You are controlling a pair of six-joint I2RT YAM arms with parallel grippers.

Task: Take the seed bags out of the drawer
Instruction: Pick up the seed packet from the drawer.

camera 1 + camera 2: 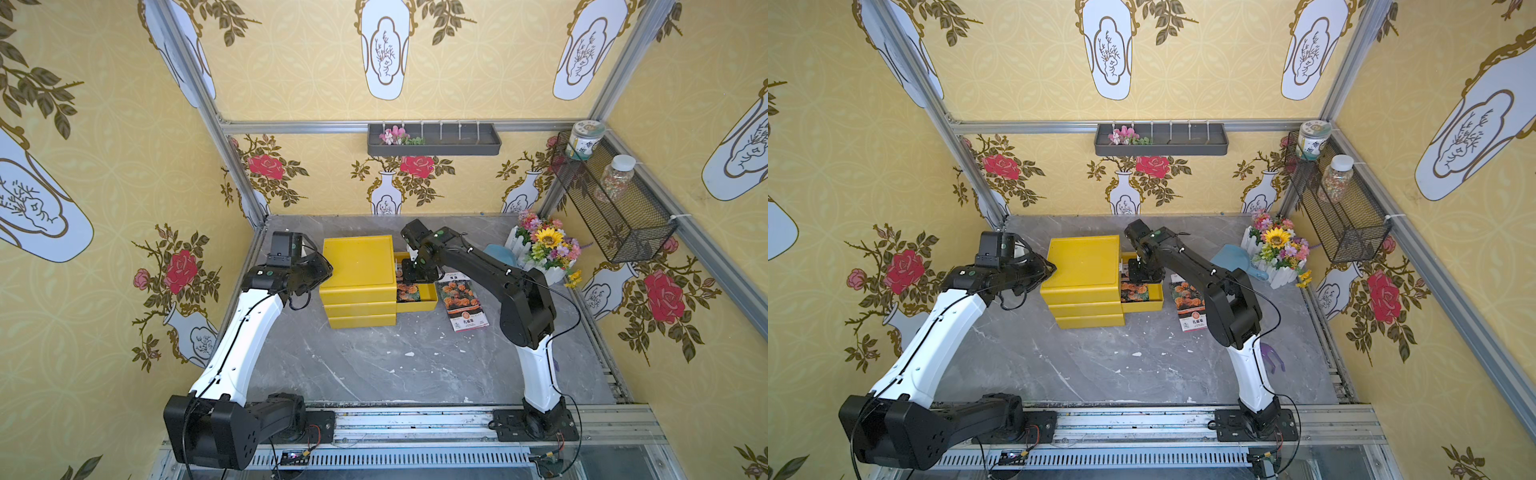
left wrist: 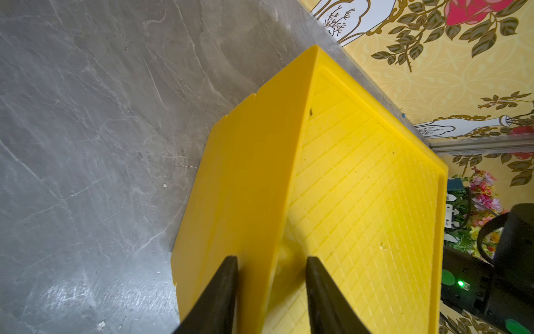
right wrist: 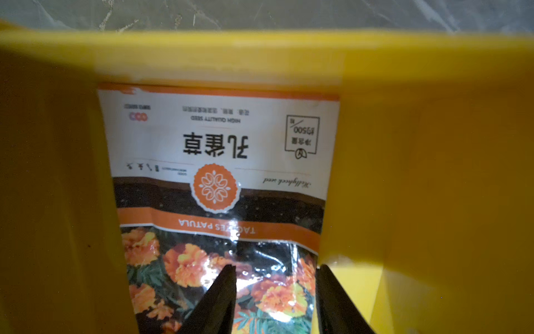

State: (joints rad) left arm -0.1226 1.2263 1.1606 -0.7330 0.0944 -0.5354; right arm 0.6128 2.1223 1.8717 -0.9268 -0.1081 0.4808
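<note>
Yellow drawer unit [image 1: 358, 262] stands mid-bench, nearer the far edge. One drawer [image 1: 415, 306] stands open toward the right edge. Left tool [image 2: 270, 260] pinches the unit's upper edge at its left side. Right tool [image 3: 276, 269] is down inside the drawer, fingers spread, over one seed bag [image 3: 219, 173] lying flat on the drawer floor. A second seed bag [image 1: 463, 305] lies on the bench [image 1: 374, 365], just beside the drawer on the side toward the right edge.

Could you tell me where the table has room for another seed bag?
Widest: marble in front of the yellow drawer unit, between left arm and right arm. Crowded: right of the open drawer, by the seed bag and planter.
</note>
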